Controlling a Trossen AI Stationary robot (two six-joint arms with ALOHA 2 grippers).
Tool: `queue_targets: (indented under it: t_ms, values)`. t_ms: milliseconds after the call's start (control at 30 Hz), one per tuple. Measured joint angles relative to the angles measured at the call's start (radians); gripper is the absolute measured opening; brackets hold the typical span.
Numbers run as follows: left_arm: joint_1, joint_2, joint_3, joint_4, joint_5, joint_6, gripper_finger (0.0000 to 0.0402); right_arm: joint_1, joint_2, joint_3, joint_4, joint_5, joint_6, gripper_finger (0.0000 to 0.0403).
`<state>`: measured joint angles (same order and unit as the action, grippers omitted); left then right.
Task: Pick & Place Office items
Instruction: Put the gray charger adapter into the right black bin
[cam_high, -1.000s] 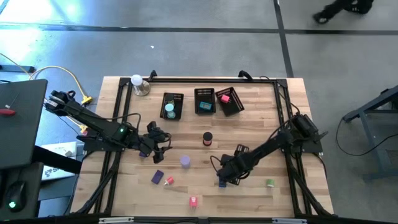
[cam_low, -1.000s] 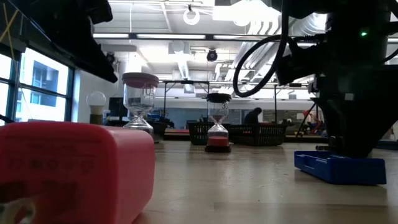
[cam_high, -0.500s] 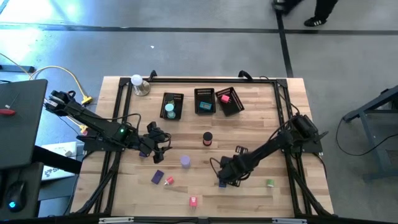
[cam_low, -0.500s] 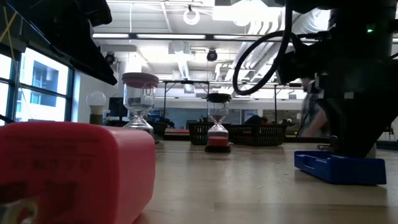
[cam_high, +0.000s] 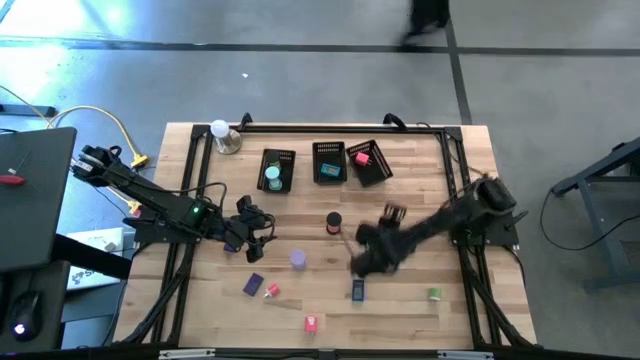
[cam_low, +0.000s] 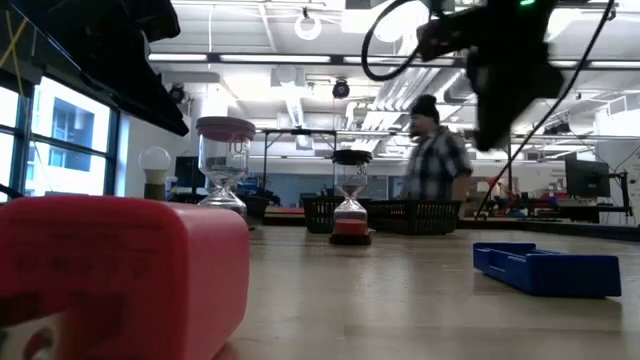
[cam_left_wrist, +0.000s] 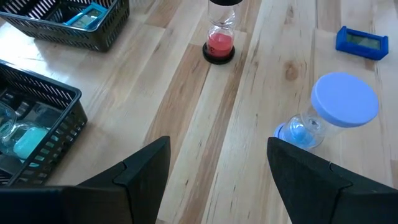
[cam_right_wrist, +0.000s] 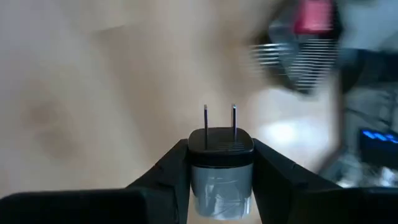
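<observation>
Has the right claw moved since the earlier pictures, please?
Yes. The right claw, shut on a plug adapter, has lifted off the blue block and swung toward the baskets.

From above we see the wooden bench (cam_high: 420, 200) with three black mesh baskets (cam_high: 277, 170) in a row near its far edge and a white ball on a metal base (cam_high: 222, 134) at the far left corner. Our left claw (cam_high: 250, 222) hovers at the left side, just beside a purple hourglass (cam_high: 298, 259). Our right claw (cam_high: 365, 250), blurred, hangs over the middle, near a red and black hourglass (cam_high: 333, 222). A blue block (cam_high: 358, 290) lies just below it, a green piece (cam_high: 434, 294) farther right, and purple (cam_high: 253, 284) and pink (cam_high: 311, 323) pieces near the front.
</observation>
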<state>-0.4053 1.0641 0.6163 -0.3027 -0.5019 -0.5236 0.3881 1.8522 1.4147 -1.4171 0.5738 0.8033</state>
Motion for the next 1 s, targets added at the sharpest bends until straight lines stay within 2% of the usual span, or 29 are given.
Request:
queue_targets:
  t_ms: [200,333,567,767,1000]
  values:
    - [-0.001,0.0,0.0,-0.006,0.0,0.002,0.026,-0.168,-0.126,-0.004,0.063,0.105,-0.054,0.0118]
    - [-0.001,0.0,0.0,-0.007,0.0,0.004,0.026,-0.317,-0.158,-0.005,0.241,0.081,-0.191,0.0118]
    - [-0.009,0.0,0.0,-0.019,0.008,0.005,0.026,-0.56,-0.151,-0.068,0.497,-0.163,-0.322,0.0118]
    - [-0.012,0.0,0.0,-0.005,0.008,0.046,0.026,-0.708,-0.152,-0.2,0.611,-0.276,-0.311,0.0117]
    - [-0.009,0.0,0.0,-0.008,0.008,0.047,0.026,-0.795,-0.143,-0.307,0.806,-0.375,-0.33,0.0118]
